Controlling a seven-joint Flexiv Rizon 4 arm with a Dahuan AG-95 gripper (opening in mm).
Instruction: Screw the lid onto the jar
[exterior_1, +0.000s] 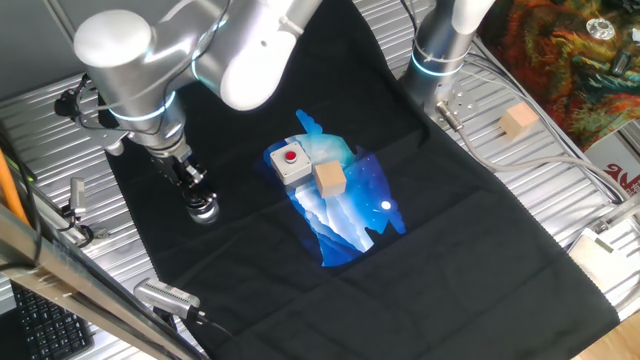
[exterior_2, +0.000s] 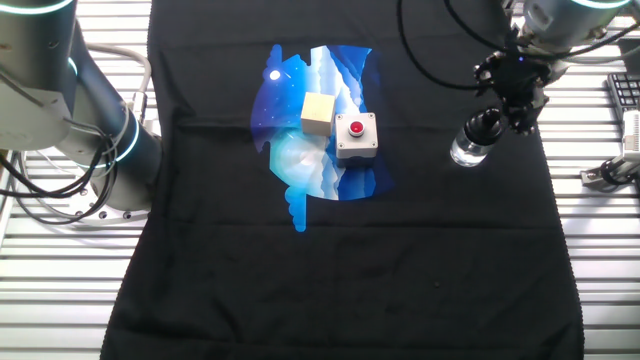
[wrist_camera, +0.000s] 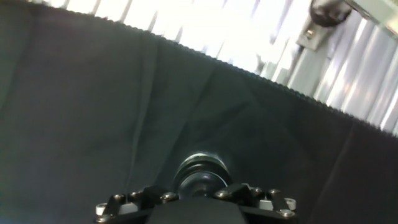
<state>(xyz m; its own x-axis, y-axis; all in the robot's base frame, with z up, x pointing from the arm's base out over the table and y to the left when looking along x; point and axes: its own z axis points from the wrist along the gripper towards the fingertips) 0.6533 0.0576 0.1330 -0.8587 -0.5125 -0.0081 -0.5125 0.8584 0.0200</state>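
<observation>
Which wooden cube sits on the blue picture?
The wooden cube touching the grey button box; the other cube lies off the black cloth, on bare metal slats.

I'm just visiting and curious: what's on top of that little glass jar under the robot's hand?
A black lid sits on the jar, with the gripper right over it. The fingers do not grip it, and nothing can be seen inside the jar.

A ribbed metal bench (exterior_1: 560, 190) carries a black cloth (exterior_1: 450, 250) with a blue-and-white print (exterior_1: 340, 215) at its middle. A keyboard (exterior_1: 40, 325) lies at one edge, a colourful patterned fabric (exterior_1: 560, 50) at a far corner. Bright light glares off the metal in the hand view.
</observation>
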